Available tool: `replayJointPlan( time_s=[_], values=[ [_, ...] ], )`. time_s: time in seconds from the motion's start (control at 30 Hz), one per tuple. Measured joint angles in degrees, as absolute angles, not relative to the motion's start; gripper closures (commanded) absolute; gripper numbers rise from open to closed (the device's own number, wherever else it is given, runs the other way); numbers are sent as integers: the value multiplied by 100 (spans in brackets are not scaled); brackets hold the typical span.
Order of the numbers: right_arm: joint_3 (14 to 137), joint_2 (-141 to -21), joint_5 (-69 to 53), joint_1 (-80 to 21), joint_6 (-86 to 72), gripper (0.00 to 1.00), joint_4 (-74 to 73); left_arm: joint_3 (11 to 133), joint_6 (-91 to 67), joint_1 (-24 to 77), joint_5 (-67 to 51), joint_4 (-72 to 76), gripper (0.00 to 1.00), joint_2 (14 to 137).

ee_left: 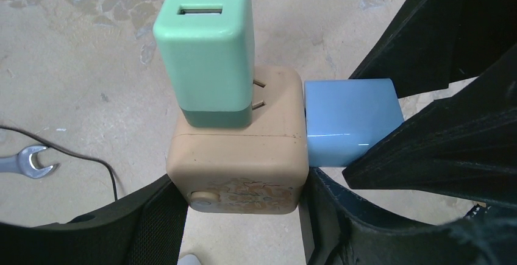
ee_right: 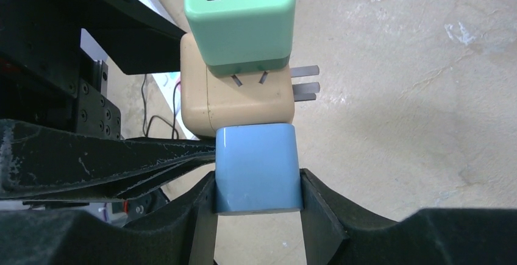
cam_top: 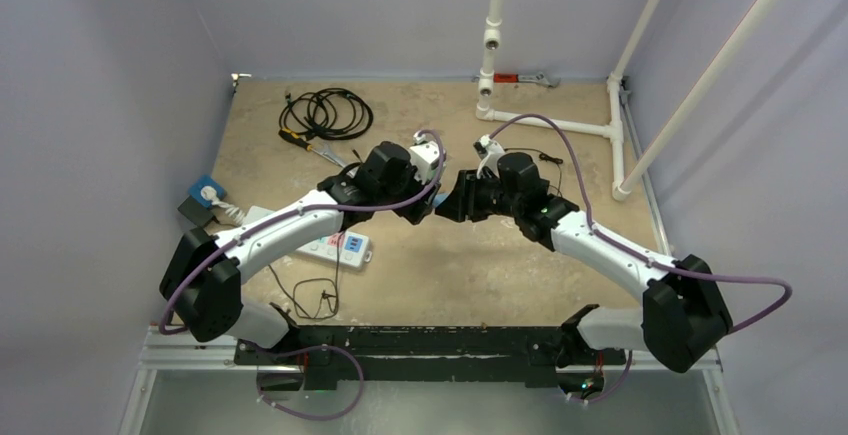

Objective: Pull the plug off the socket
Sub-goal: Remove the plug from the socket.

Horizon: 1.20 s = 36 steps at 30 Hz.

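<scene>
Socket cube (ee_left: 238, 161), tan and blocky, carries two plugs. A green plug (ee_left: 204, 39) stands in its upper face, fully home: two thin empty slots show in the cube beside its darker base. A blue plug (ee_left: 347, 122) sits against a side face, flush, with no pins showing.

The left claw (ee_left: 244, 213) is narrowed onto the socket cube, one finger on each side of its lower part. The right claw (ee_right: 259, 210) is closed on the blue plug the same way, its fingers flat against the plug's two sides.

The left wrist view alone shows a small round button (ee_left: 203, 197) on the cube's near face, and a spanner (ee_left: 30, 161) lying on the worktop (ee_left: 79, 64) off to the left. The right wrist view alone shows three flat metal prongs (ee_right: 303, 83) jutting from the cube's right-hand face – the left wrist view has none of that side.

From above, both claws meet near the middle of the worktop and the cube and plugs are mostly hidden between them. That view adds a coiled black cable (cam_top: 325, 113) at the back left, a white power strip (cam_top: 335, 247) partly under the left arm, and a white pipe frame (cam_top: 555, 123) at the back right.
</scene>
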State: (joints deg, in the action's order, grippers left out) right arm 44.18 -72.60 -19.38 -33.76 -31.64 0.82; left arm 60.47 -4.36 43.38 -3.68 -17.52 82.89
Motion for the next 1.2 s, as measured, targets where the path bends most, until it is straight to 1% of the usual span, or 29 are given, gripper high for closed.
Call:
replayJointPlan(
  time_s=[0.37,0.53,0.9,1.2],
  values=[
    [4427,-7365,-1946,-3376,-3197,100,69,6025,-532,4407,-215,-1789,100,8331],
    [4427,-7266,-2012,-3374,-2858,100,32,6025,-473,4405,-340,-1769,100,8324],
    [4427,-6783,-2672,-3267,-1925,100,-296,6025,-325,4407,-814,-1772,100,8016],
    [4427,-6770,-2637,-3267,-1918,100,-322,6023,-322,4407,-827,-1772,100,8016]
  ],
)
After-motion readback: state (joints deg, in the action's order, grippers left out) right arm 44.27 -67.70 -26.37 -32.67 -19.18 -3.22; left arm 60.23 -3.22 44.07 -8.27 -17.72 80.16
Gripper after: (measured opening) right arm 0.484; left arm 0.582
